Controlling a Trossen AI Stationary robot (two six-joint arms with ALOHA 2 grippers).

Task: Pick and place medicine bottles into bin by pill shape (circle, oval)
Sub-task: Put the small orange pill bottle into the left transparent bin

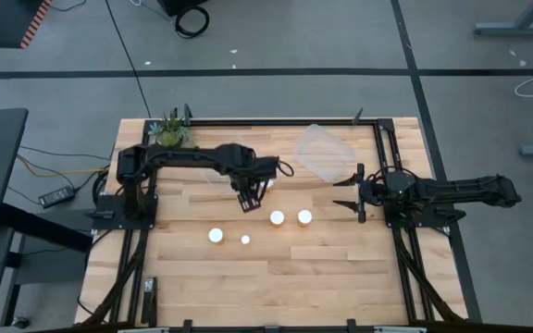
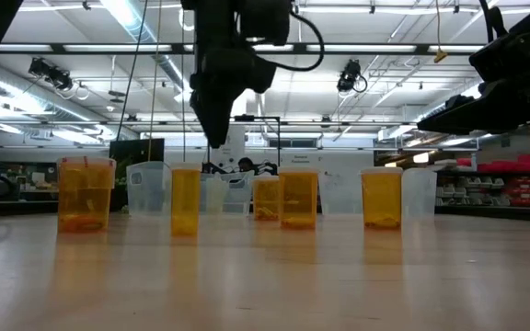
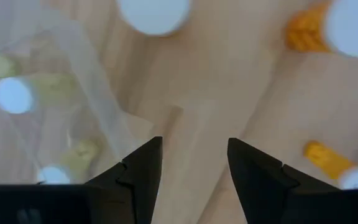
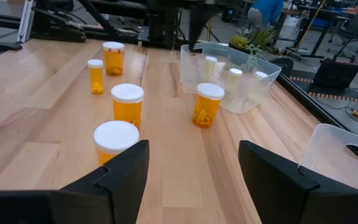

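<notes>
Several medicine bottles with white caps stand upright on the wooden table: two wide ones (image 1: 277,218) (image 1: 304,217), another (image 1: 216,235) and a small one (image 1: 245,240). One more orange bottle (image 4: 207,104) stands beside a clear bin (image 4: 229,78) that holds several pale bottles. My left gripper (image 1: 248,202) (image 3: 191,165) hangs open above the table between that bin and the row of bottles, pointing down, with nothing between its fingers. My right gripper (image 1: 352,194) (image 4: 194,168) waits open at the table's right side, pointing level toward the bottles.
A second clear bin (image 1: 324,153) lies at the far right of the table, near my right arm. A small green plant (image 1: 172,132) stands at the far left corner. Bare wood stretches along the near edge (image 1: 276,287).
</notes>
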